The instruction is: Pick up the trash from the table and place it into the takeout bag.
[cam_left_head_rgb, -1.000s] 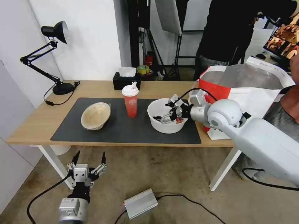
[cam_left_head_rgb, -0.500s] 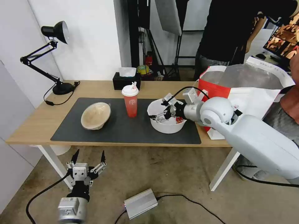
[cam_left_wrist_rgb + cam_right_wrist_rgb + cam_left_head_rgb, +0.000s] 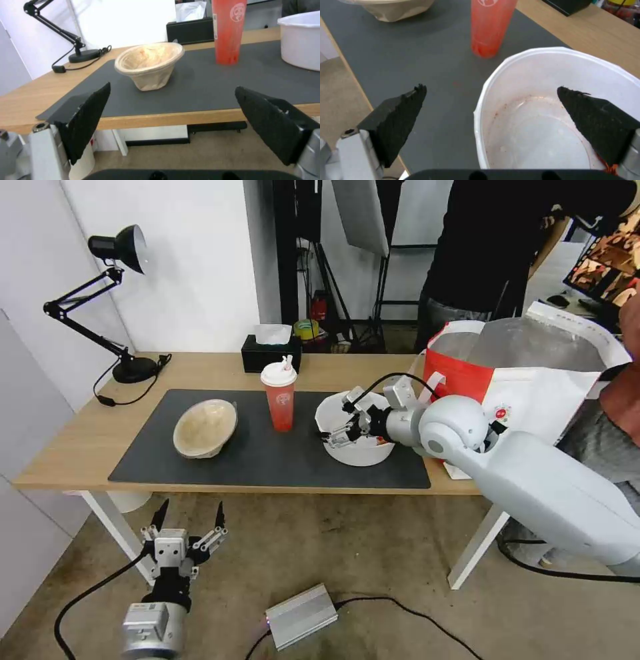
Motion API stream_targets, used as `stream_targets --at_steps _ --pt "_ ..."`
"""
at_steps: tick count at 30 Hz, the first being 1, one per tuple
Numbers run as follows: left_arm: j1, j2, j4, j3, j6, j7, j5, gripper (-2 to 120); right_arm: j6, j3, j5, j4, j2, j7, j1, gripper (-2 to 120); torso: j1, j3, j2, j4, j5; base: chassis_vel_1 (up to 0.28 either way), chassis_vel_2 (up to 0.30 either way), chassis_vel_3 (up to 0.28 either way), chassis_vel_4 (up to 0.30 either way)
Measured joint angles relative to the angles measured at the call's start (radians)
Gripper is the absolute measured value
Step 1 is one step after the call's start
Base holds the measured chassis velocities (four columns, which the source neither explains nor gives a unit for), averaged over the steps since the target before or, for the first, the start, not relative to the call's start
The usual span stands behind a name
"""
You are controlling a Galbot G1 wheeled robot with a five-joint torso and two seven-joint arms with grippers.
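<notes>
I see bright, even indoor light with soft shadows beneath the desk [image 3: 87, 440]. My head view bows outward at its edges. Near the desk lamp [image 3: 120, 247], the white wall glares; wrist views look softly blurred.

White bowl [image 3: 357, 443]; red cup [image 3: 280, 403], white-lidded; beige pulp bowl [image 3: 204, 428]; dark grey mat [image 3: 267, 463]; red-and-white bag [image 3: 533, 380], silver-lined.

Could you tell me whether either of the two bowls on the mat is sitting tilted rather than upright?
The beige pulp bowl, left of the red cup, stands upright on its base; the white bowl stands level.
</notes>
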Motion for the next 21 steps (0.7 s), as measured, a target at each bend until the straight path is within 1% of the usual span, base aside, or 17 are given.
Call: stream_targets --at_steps 7,21 --pt "0.000 0.000 0.000 0.002 0.001 0.000 0.000 100 0.000 -0.009 0.015 0.004 0.000 0.029 -0.009 100 0.000 0.000 0.000 0.0000 0.0000 0.000 0.000 0.000 0.000" --pt "0.001 0.000 0.000 0.002 0.001 0.000 0.000 100 0.000 -0.013 0.019 -0.007 0.000 0.055 -0.030 100 0.000 0.000 0.000 0.0000 0.0000 0.000 0.000 0.000 0.000"
